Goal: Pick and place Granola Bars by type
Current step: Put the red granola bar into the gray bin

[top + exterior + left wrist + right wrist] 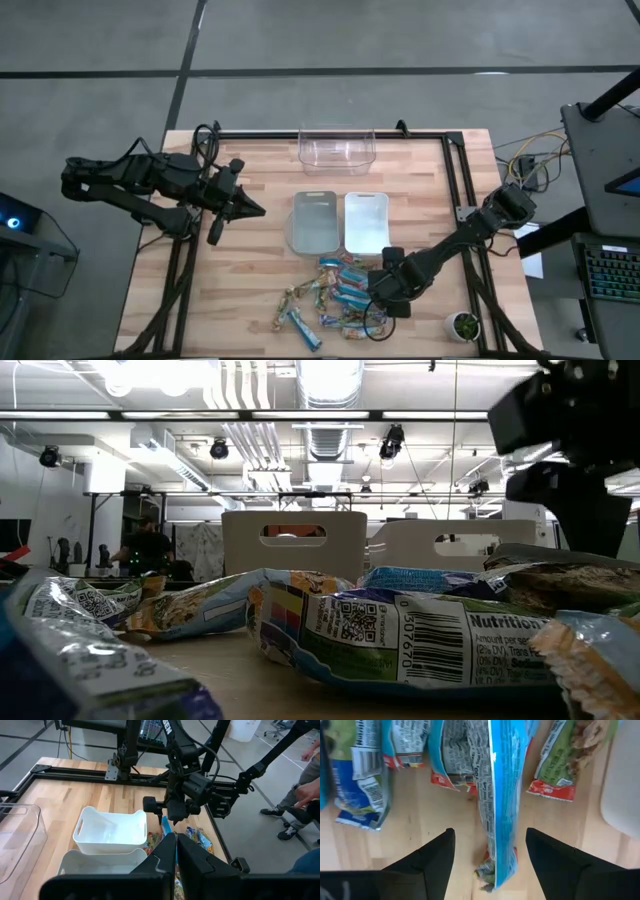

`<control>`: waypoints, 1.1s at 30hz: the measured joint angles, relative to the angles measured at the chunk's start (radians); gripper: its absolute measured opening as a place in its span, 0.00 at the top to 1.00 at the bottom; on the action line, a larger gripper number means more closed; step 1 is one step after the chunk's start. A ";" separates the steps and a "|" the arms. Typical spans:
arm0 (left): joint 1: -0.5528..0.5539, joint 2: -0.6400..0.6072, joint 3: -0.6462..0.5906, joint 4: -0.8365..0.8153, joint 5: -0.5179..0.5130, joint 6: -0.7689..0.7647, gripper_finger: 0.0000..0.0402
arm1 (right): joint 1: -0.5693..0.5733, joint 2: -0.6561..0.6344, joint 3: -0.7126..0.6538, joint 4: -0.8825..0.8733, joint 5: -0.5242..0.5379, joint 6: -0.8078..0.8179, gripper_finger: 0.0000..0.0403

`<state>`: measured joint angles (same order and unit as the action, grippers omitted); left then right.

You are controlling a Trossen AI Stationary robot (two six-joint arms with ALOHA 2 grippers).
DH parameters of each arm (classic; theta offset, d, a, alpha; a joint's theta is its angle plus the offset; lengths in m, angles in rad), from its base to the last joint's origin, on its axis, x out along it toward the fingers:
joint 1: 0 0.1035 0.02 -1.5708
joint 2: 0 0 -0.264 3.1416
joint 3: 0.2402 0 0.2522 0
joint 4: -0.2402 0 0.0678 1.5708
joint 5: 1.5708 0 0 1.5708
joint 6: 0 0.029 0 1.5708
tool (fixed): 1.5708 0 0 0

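The bars (335, 295) lie scattered on the surface (250, 250) at about 6 o'clock, just below the grey bin (313, 221) and white bin (366, 222). The right pincer (378, 290) hangs over the heap's 3 o'clock edge, its fingers (427, 857) spread wide. One blue bar (497, 805) lies lengthwise in the gap between them, its crimped end nearest the wrist; neither finger touches it. Green-and-tan bars (565, 757) lie to either side. The left pincer (240, 205) waits at 9 o'clock, well apart from the bars, fingers pressed together on nothing. A clear bin (337, 146) sits at 12 o'clock.
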<state>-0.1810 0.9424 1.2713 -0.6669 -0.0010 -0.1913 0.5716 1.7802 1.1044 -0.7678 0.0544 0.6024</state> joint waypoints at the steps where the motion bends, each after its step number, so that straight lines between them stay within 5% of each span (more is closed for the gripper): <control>1: 0.000 0.000 0.000 0.000 0.000 0.000 1.00 | 0.000 0.000 -0.009 0.009 0.000 0.002 0.43; 22: 0.000 0.000 0.000 0.000 0.000 0.000 1.00 | -0.004 -0.001 -0.091 0.154 0.054 0.039 0.45; 33: 0.000 0.000 0.000 0.000 0.000 0.000 1.00 | -0.002 0.000 -0.083 0.159 0.045 0.042 0.55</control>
<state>-0.1813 0.9424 1.2713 -0.6666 -0.0013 -0.1909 0.5694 1.7805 1.0218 -0.6093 0.0994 0.6441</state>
